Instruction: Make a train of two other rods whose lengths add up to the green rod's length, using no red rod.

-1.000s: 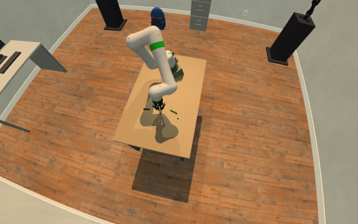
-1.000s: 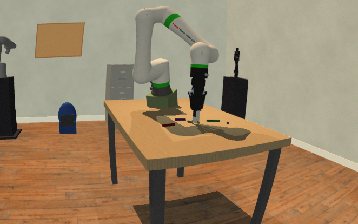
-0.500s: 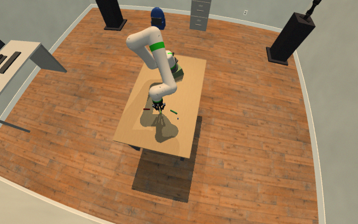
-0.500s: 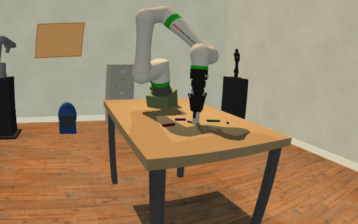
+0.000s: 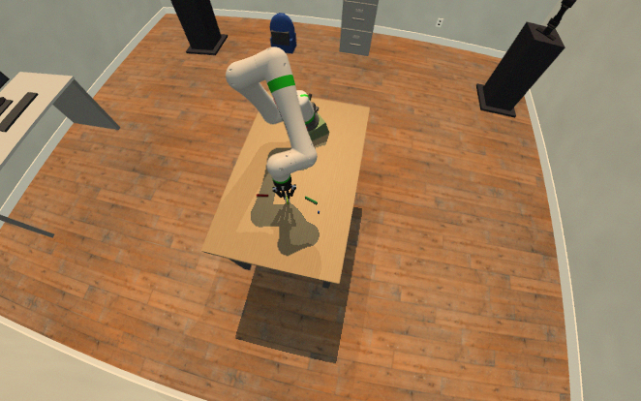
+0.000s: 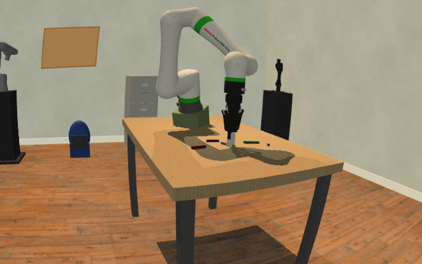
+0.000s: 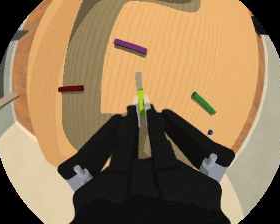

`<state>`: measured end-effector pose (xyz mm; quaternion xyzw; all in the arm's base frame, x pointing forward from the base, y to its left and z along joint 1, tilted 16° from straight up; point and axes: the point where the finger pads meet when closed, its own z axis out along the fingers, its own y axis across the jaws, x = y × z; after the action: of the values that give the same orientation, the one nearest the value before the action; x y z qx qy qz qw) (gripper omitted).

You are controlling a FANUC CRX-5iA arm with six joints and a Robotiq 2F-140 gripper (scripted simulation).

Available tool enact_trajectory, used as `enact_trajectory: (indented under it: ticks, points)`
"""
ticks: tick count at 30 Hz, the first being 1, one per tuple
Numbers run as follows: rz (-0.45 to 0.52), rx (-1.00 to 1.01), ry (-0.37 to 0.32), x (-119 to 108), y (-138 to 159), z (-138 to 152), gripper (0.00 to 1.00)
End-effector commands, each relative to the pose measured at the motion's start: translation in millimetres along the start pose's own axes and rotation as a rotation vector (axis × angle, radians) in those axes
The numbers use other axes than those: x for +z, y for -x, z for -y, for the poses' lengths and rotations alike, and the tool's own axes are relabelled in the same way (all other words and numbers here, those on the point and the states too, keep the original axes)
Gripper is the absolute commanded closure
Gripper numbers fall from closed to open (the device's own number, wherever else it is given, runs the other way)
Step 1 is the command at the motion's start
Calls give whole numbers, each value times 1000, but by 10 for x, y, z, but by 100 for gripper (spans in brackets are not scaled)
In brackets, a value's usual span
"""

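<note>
My gripper is shut on the lime rod and holds it low, at the table top near the middle; it also shows in the exterior view. A short grey rod lies just beyond the lime rod's far end, roughly in line with it. The green rod lies apart to the right, and it also shows in the top view. A tiny blue rod lies near it. The purple rod lies farther ahead. The red rod lies to the left.
The arm's green base block stands at the back of the table. The arm's shadow covers the table around the rods. The table's right edge is a short way beyond the blue rod.
</note>
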<state>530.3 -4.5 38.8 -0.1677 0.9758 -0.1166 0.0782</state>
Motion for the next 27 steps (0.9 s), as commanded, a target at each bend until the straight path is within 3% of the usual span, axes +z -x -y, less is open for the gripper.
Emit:
enact_trajectory:
  ticks: [1,18,27]
  points:
    - [0,0,0,-2,2,0,97]
    - [0,0,0,-2,2,0,97]
    - [0,0,0,-2,2,0,90]
